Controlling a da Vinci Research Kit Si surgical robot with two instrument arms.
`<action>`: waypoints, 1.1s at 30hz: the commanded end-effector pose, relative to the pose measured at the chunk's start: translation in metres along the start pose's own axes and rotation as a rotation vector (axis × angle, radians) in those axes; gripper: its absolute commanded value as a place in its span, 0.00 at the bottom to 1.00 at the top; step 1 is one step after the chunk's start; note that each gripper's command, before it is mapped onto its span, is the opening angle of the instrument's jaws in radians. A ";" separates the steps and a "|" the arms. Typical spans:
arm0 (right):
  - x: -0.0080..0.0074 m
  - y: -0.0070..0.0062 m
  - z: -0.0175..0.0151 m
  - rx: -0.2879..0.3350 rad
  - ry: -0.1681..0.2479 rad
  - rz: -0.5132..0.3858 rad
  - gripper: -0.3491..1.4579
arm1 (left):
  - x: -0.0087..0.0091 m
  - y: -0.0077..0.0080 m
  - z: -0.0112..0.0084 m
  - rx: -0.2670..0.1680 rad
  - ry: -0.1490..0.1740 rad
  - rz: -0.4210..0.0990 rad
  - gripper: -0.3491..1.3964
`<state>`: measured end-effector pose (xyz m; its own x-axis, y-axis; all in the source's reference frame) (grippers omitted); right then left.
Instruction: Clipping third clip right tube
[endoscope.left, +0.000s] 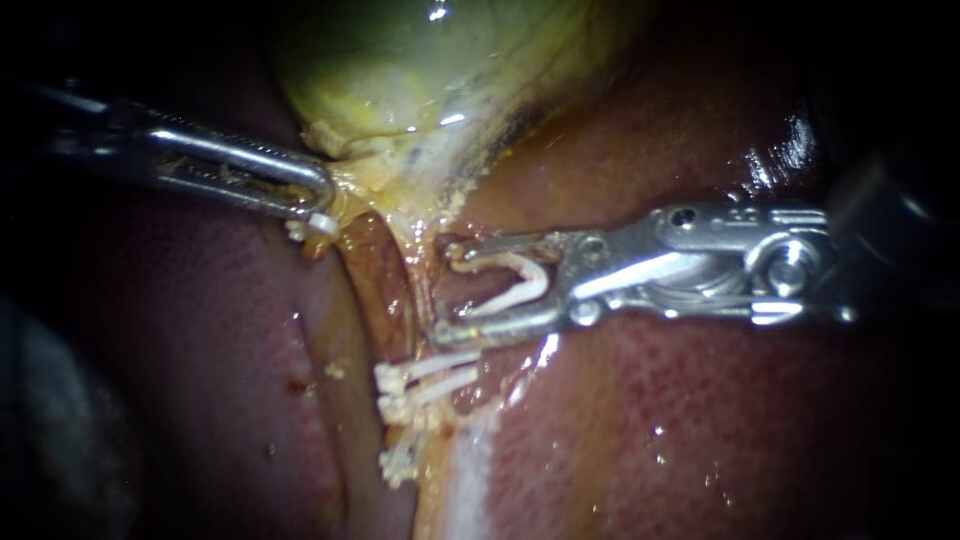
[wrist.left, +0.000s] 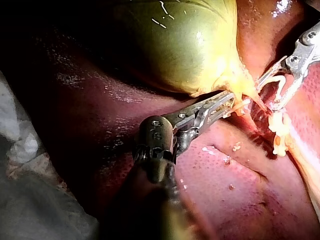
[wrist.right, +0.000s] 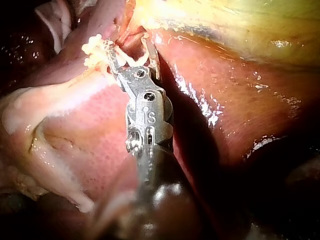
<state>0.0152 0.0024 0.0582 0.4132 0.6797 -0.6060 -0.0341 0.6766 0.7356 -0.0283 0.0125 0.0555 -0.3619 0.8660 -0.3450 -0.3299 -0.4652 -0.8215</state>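
The left instrument (endoscope.left: 318, 212) is seen at the left side of the neck of the gallbladder (endoscope.left: 400, 90). Its pincer is pressed together on a fold of the gallbladder's yellow tissue, and the neck is drawn sideways by it.

Just below the gallbladder's neck the right tube (endoscope.left: 412, 290) runs downward. Two clips (endoscope.left: 425, 380) are already set across it, further from the gallbladder.

To the right of the tube, and below the gallbladder, the right instrument (endoscope.left: 450, 292) is laid over the liver (endoscope.left: 700, 420). Its pincer is spread wide, but an open clip (endoscope.left: 520, 285) is pinched between its two halves. The tips are placed at the tube, between the gallbladder's neck and the two clips. Whether the tube is fully inside the clip cannot be told.

Several things could go wrong from here:
- If the pincer is closed while only a part of the tube is inside, the tube would probably be only half closed, or cut into by the clip.
- If the tips are pushed too deep, the tissue behind the tube or the liver may be caught.
- If the clip is set too far from the gallbladder, it may strike the two clips.
- If the neck is pulled too strongly by the left instrument, it could be torn.
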 end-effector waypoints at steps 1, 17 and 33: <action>0.0000 0.0002 0.0004 0.002 0.014 0.017 0.44 | 0.0000 0.0000 0.0000 0.000 0.000 0.000 0.00; 0.0023 0.0000 0.0026 0.137 0.251 0.245 0.44 | -0.0002 0.0000 0.0003 -0.003 -0.002 0.001 0.00; 0.0053 -0.0010 0.0010 0.164 0.282 0.320 0.33 | -0.0003 -0.0001 0.0004 -0.002 -0.002 0.001 0.00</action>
<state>0.0183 0.0051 0.0545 0.1391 0.9153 -0.3780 0.0316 0.3774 0.9255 -0.0286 0.0122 0.0558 -0.3638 0.8652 -0.3452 -0.3277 -0.4657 -0.8220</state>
